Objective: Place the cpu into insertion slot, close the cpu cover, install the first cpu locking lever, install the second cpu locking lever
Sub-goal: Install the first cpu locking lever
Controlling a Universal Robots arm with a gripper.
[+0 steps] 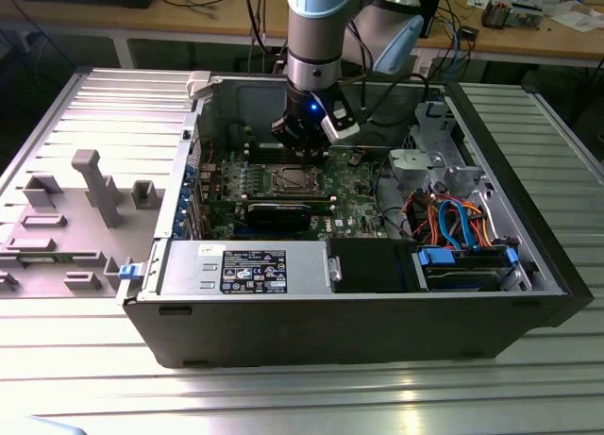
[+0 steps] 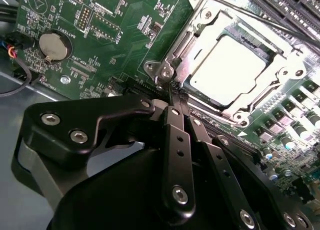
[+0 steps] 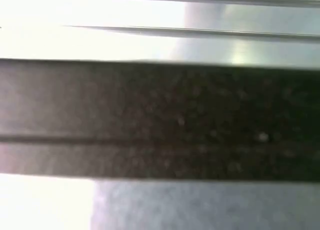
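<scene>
Green board; cpu cover (image 2: 227, 73) flat over cpu; end effector (image 2: 172, 90) apparently pinched at corner.

Tool (image 1: 304, 144) low inside the open computer case (image 1: 377, 312), just above the insertion slot (image 1: 294, 178).

So the whole thing sits on a ribbed metal table (image 1: 75, 378). The open computer case (image 1: 359, 331) takes up the middle of it, and a grey moulded fixture block (image 1: 66, 227) sits at about 9 o'clock from the case.
</scene>
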